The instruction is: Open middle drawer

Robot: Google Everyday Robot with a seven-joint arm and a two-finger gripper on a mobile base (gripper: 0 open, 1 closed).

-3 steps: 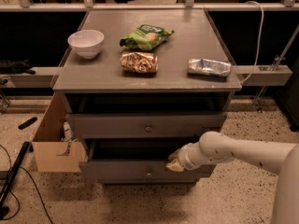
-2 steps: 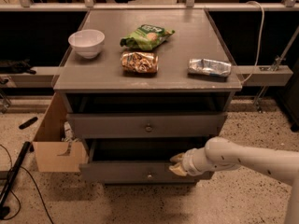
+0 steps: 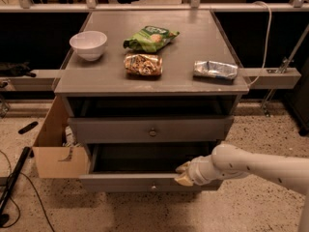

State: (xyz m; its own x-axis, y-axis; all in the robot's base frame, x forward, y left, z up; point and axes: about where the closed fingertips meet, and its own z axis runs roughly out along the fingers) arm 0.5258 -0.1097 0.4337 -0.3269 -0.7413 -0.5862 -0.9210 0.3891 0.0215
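The middle drawer [image 3: 120,182] is a shallow grey drawer with a small round knob [image 3: 153,187]. It is pulled out toward the camera and its dark inside [image 3: 140,158] shows. My gripper [image 3: 184,174] comes in from the right on a white arm [image 3: 251,166] and sits at the top edge of this drawer's front, right of the knob. The taller-fronted top drawer [image 3: 111,129], with its own knob [image 3: 153,132], stands above it and is slightly out. The lowest drawer is hidden beneath the open one.
On the cabinet top [image 3: 193,47] lie a white bowl [image 3: 88,45], a green snack bag [image 3: 150,37], a brown snack bag [image 3: 143,64] and a silvery packet [image 3: 216,70]. An open cardboard box [image 3: 58,151] stands against the cabinet's left side. Black cables [image 3: 12,182] lie on the floor at left.
The middle drawer has slid a little further out toward the camera, and my gripper has moved outward with its front edge.
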